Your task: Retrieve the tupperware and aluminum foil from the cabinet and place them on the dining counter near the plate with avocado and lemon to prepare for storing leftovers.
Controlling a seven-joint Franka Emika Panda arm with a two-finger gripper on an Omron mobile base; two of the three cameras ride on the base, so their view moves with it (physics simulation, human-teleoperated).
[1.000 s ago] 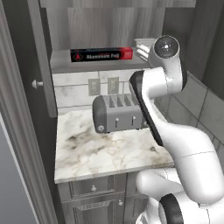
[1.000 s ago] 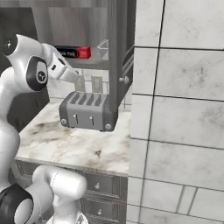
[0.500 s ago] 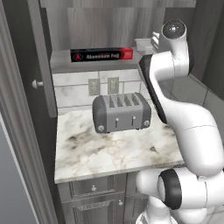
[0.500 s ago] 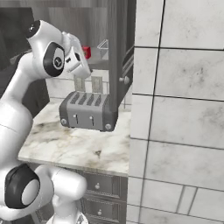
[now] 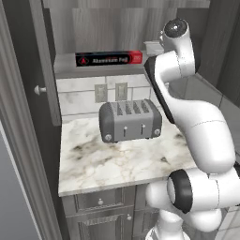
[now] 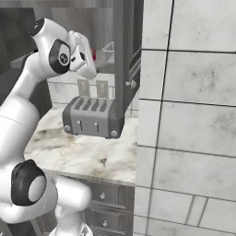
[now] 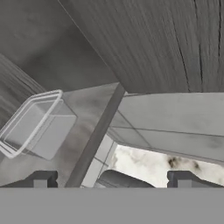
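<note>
The aluminum foil, a long black box with red ends, lies on the inner shelf of the open cabinet. To its right on the same shelf sits the translucent tupperware, also visible from the other side as the tupperware. In the hand view the tupperware lies up and to the left of my gripper. The gripper is open, with nothing between its fingertips, and is still short of the shelf's edge. The dining counter and the plate with avocado and lemon are out of view.
A grey toaster stands on the small marble counter under the shelf. The cabinet doors stand open on both sides, each with a knob. A tiled wall closes the right side, and drawers sit below.
The arm has straightened upward and the hand has risen a little higher near shelf level in front of the tupperware. The jaws stayed open, and the foil and tupperware have not moved.
</note>
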